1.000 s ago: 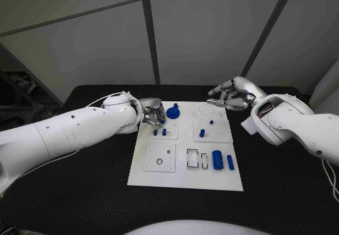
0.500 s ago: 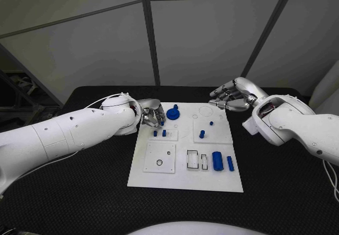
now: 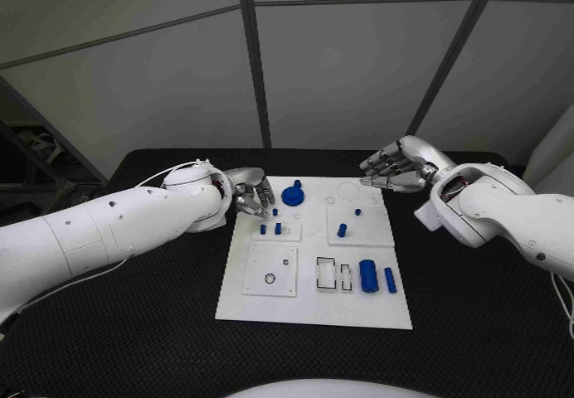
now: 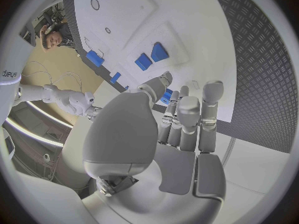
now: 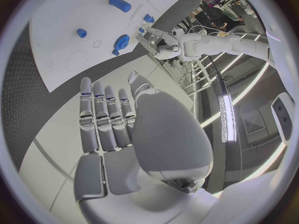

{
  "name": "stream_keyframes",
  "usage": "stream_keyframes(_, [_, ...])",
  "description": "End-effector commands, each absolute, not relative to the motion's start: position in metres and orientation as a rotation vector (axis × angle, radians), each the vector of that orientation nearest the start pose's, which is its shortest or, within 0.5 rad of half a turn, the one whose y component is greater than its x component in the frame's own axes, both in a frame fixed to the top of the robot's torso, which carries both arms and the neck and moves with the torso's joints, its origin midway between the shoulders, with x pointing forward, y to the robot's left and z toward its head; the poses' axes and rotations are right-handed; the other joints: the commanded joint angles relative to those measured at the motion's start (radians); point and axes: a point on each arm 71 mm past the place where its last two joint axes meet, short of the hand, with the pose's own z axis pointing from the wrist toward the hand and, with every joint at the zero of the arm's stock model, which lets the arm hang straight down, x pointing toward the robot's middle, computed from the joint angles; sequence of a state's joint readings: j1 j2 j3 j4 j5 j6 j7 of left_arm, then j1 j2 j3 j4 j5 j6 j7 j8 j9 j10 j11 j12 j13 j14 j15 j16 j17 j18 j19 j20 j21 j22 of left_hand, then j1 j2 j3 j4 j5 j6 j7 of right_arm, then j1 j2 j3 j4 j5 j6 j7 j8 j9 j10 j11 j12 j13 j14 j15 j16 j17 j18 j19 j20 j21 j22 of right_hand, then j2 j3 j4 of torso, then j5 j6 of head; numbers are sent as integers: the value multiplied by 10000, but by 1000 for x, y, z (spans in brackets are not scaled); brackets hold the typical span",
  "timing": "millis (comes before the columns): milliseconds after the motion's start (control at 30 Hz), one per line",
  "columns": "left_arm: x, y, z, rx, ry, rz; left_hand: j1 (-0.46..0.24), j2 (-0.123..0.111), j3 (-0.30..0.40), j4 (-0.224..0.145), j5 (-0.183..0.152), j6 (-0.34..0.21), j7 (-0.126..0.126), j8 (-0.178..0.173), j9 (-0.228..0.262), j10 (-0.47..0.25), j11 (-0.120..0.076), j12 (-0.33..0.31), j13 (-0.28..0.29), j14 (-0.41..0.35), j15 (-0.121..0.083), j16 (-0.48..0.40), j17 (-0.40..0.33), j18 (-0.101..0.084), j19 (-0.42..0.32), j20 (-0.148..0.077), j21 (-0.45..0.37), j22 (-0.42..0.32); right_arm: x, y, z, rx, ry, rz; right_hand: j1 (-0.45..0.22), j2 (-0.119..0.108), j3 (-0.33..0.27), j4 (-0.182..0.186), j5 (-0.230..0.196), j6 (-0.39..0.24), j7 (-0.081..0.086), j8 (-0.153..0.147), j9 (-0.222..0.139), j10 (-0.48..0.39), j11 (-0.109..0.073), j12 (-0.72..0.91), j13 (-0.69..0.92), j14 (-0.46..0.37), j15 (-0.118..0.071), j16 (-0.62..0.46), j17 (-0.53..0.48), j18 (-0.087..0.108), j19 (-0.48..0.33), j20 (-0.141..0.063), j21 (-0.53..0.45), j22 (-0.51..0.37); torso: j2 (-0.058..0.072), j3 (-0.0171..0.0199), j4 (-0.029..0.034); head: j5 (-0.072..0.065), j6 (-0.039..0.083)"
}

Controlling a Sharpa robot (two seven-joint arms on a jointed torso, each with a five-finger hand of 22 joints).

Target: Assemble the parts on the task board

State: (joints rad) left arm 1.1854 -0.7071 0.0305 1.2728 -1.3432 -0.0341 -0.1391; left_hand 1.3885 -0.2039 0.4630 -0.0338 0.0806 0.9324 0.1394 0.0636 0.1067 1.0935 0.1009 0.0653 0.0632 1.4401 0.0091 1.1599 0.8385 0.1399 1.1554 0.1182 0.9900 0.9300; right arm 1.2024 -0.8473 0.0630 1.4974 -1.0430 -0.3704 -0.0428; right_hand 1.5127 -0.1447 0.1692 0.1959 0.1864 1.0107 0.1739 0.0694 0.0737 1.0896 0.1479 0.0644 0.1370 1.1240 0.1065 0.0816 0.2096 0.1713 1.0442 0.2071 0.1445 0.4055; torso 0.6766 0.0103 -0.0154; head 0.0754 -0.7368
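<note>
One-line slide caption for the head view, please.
Left hand at the board's far-left edge beside blue parts; right hand hovering open past its far-right corner.

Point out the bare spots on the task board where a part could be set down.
The task board is bare along its near edge, below the square plate and the two blue cylinders. Its far right corner is bare too. The far left is crowded: the left hand, round blue part, small pegs.

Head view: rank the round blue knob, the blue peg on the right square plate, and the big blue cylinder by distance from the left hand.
1. Round blue knob, far end, beside the left hand.
2. Blue peg, mid-board, right plate.
3. Big blue cylinder, near right.
</note>
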Motion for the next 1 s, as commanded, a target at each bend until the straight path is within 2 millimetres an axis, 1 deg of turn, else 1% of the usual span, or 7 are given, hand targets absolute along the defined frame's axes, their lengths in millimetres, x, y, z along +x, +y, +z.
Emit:
stream_keyframes(33, [533,212,-196,-147,18787,-6228,73,0,-87,10,-16,59,26,98,-27,-92,-2,55,-4,-113,19,-213,-264,239,-189,0,-231,-197,507,-218,-150,1575,16522,8117,212,58,38,-257,-41,232,-38,33,29,218,-165,58,-122,665,-281,244,-14,98,1168,-362,606,189,-6,1,7,-36,42])
stream_keyframes(167, [532,224,-190,-937,18458,-6829,106,102,-41,35,93,384,109,240,-35,161,-50,212,19,-114,-21,-303,-371,249,-185,-22,-327,-263,510,-221,-152,409,16629,7136,276,99,91,-474,-30,748,-207,172,104,964,-476,200,-222,2018,-763,747,154,117,2417,-760,1486,637,-6,-5,3,-162,79])
stream_keyframes(267, [530,238,-185,-2144,18058,-7690,112,160,86,54,151,754,139,393,-11,487,-83,361,30,-268,-52,-699,-935,320,-403,-55,-676,-592,510,-220,-155,-855,16694,6075,285,65,267,-534,-11,1035,-379,172,126,1487,-705,182,-308,2957,-1052,1119,442,87,2970,-1030,2193,1120,-4,3,-7,-448,113])
stream_keyframes(367, [527,251,-179,-3451,17510,-8625,98,149,181,57,161,967,146,456,-5,706,-110,436,27,-600,-78,-1450,-1936,445,-842,-84,-1297,-1172,509,-218,-158,-1773,16741,5225,197,-54,533,-524,2,1216,-467,64,113,1838,-818,-4,-423,3469,-1180,1407,881,-212,3368,-1196,4604,3222,10,6,5,-633,152])
stream_keyframes(600, [519,269,-169,-6599,15980,-10982,72,184,275,71,167,1155,156,483,-7,926,-140,498,40,-873,-103,-2204,-2844,444,-953,-115,-1492,-1269,506,-211,-169,-2904,16785,4063,-66,-305,821,-447,-51,1210,-482,-49,65,1778,-871,-16,-605,3778,-1214,2252,1764,-695,3843,-1288,8418,6600,16,-2,21,-821,214])
stream_keyframes(800, [511,273,-167,-8910,15000,-13015,92,294,379,40,183,1220,193,415,-45,933,-102,434,29,-1324,-95,-3166,-3613,433,-1193,-117,-1837,-1434,506,-200,-176,-3274,16679,3894,-202,-446,1069,-432,-56,1103,-461,-49,27,1530,-818,-29,-686,3762,-1219,3014,2503,-911,3959,-1254,10118,8130,36,7,-14,-832,219])
stream_keyframes(1000, [505,273,-166,-9728,14606,-14324,83,430,392,4,198,1226,229,349,-78,919,-82,388,33,-1475,-65,-3667,-3856,435,-1352,-104,-2066,-1540,506,-189,-184,-3548,16823,3959,-251,-511,1230,-517,-51,924,-393,-58,-7,1066,-716,-35,-731,3690,-1149,3539,2975,-1002,3986,-1174,10883,8826,25,-2,23,-854,191])
